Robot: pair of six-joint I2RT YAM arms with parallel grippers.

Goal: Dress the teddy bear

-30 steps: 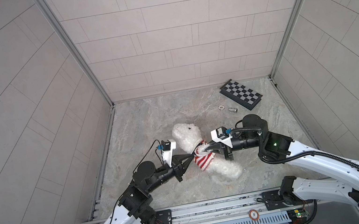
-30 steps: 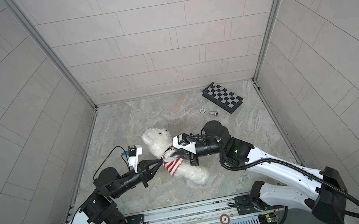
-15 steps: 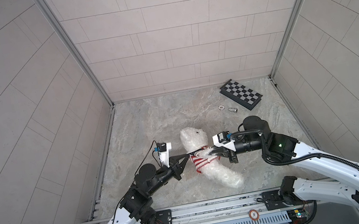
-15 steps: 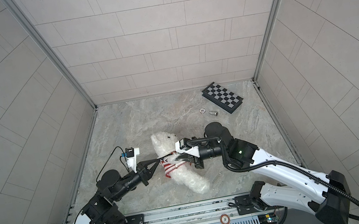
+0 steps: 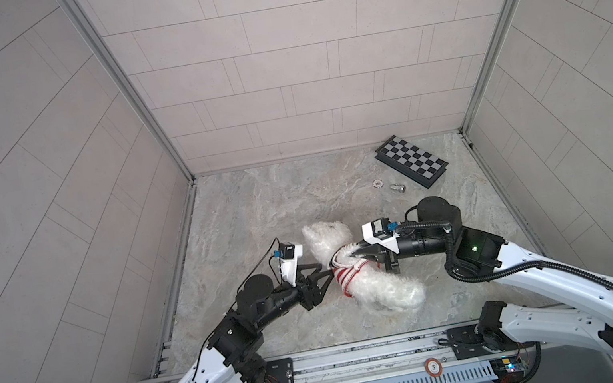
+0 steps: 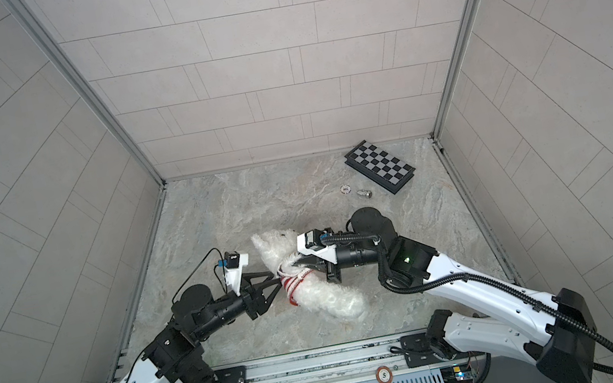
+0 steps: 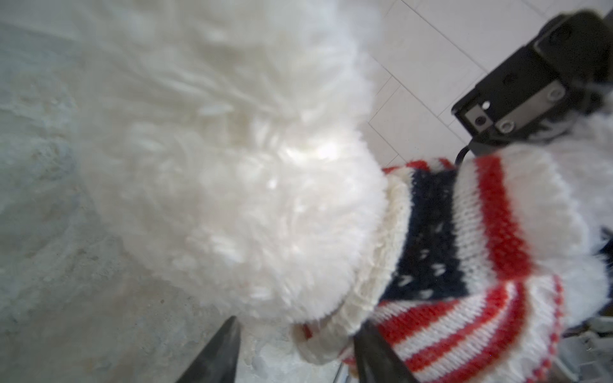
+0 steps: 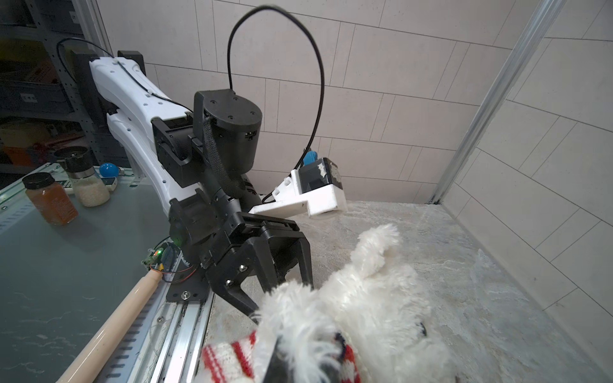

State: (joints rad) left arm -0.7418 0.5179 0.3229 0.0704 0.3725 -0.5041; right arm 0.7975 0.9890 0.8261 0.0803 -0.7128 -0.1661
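- Lying mid-floor, head toward 11 o'clock: fluffy white plush teddy bear [image 5: 384, 291].
- The bear's fluffy white arm is being pinched by the right gripper [image 5: 354, 254].
- The left gripper [image 5: 330, 272] is being held wide; a deeper sweater bite is advised.

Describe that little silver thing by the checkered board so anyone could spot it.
Find the checkered board in the far right corner. Two small items lie beside it; the silver thing is the shiny stubby one nearer the board, not the flat round token.
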